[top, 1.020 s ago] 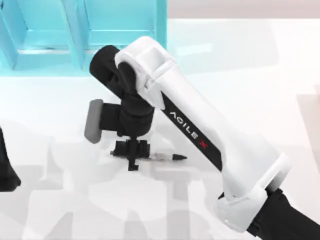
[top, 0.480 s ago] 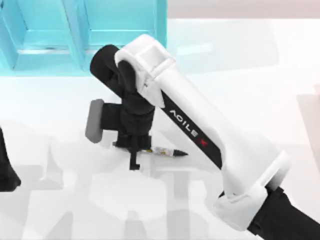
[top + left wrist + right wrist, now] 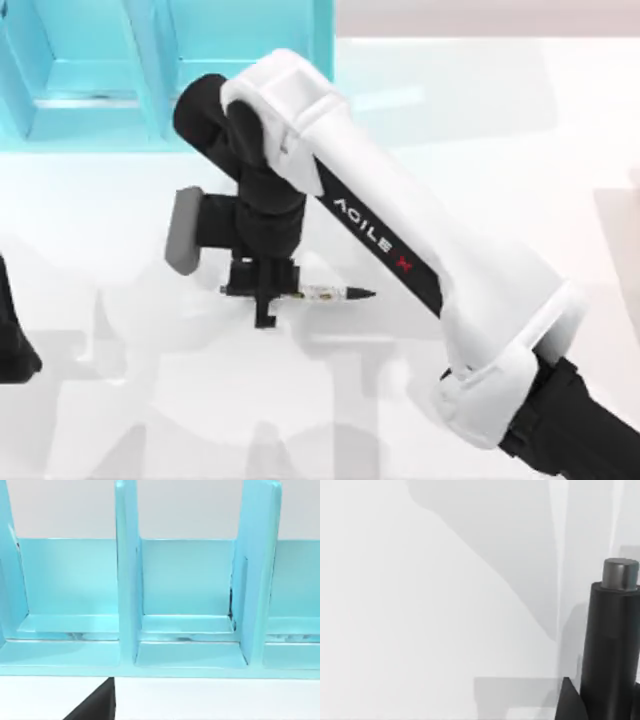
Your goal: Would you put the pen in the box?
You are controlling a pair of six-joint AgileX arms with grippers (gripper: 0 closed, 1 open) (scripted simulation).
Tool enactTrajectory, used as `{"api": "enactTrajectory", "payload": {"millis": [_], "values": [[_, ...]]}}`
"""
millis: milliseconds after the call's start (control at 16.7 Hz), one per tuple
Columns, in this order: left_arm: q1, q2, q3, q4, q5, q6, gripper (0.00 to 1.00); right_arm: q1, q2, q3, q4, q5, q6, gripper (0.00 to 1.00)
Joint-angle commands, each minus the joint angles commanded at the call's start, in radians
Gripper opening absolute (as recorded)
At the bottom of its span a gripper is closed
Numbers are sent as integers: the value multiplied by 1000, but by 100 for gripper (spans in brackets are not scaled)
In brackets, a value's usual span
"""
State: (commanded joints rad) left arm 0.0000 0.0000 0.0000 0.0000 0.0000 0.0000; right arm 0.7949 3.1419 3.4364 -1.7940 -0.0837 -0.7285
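Note:
The pen point(image 3: 335, 294) lies level, its white printed half and black tip sticking out to the right of my right gripper point(image 3: 263, 295). That gripper is shut on the pen's black half, left of the table's middle. In the right wrist view the pen's black half point(image 3: 612, 645) with its grey end cap rises close to the camera beside a dark finger point(image 3: 568, 700). The light blue box point(image 3: 150, 90) with upright dividers stands at the back left, and its open compartments point(image 3: 187, 580) face the left wrist camera. My left arm point(image 3: 12, 345) stays parked at the left edge.
The right arm's white link point(image 3: 400, 250) crosses the table from the front right corner to the box's front. The white tabletop point(image 3: 500, 130) lies bare at the back right. A dark shape point(image 3: 95, 707) sits low in the left wrist view.
The right gripper has shifted slightly toward the box with the pen in it. The pen's tip has moved up the top view. The left arm has stayed still.

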Motion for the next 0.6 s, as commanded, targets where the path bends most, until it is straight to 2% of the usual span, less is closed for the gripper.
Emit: {"api": "enactTrajectory", "payload": {"millis": [600], "values": [[0,0,0,0,0,0,100,-3,-362,-460,113,-5,1,0]]}}
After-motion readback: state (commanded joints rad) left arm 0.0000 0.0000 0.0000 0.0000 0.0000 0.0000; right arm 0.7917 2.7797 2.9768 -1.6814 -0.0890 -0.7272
